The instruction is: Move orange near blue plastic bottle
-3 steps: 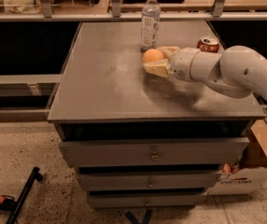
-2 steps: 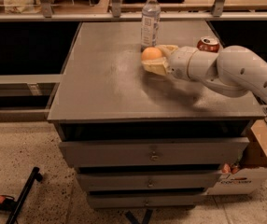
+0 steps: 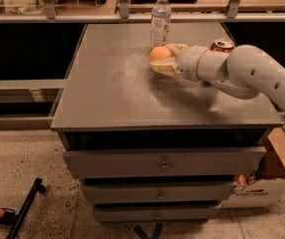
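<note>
Your view takes in a speckled floor [image 3: 28,153] and a grey drawer cabinet [image 3: 112,98], with a cardboard box [image 3: 269,176] at its right. Over its top, the white arm [image 3: 247,73] reaches leftward. Just in front of the blue plastic bottle [image 3: 160,19], the gripper [image 3: 162,58] pinches the orange [image 3: 159,53]. A soda can [image 3: 222,45] stands behind the arm.

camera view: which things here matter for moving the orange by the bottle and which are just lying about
For the job: orange, gripped by the claw toward the back of the cabinet top; bottle just behind them.
Just lying about: soda can to the right; cardboard box and black bar on the floor.
</note>
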### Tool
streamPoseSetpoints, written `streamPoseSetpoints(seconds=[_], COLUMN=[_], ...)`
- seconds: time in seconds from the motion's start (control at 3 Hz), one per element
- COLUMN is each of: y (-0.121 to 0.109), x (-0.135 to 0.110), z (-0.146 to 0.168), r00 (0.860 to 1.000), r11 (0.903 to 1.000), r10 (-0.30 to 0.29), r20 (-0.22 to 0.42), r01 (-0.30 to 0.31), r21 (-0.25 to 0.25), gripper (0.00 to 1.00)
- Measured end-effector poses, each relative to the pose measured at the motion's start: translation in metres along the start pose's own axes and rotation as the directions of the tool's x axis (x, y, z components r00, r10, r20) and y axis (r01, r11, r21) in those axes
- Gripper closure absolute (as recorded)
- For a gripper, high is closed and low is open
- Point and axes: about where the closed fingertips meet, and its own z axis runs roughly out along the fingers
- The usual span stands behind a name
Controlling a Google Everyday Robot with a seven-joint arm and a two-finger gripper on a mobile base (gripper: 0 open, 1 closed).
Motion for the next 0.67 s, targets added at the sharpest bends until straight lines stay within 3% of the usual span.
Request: streamPoseSetpoints(seconds=[0.67], y=[-0.0143], x=[0.007], z=[0.0123], r00=[0.999], r11=[0.9993], r10=[-0.038], r20=[-0.029], r01=[0.038], r21=[0.007], gripper=[1.0])
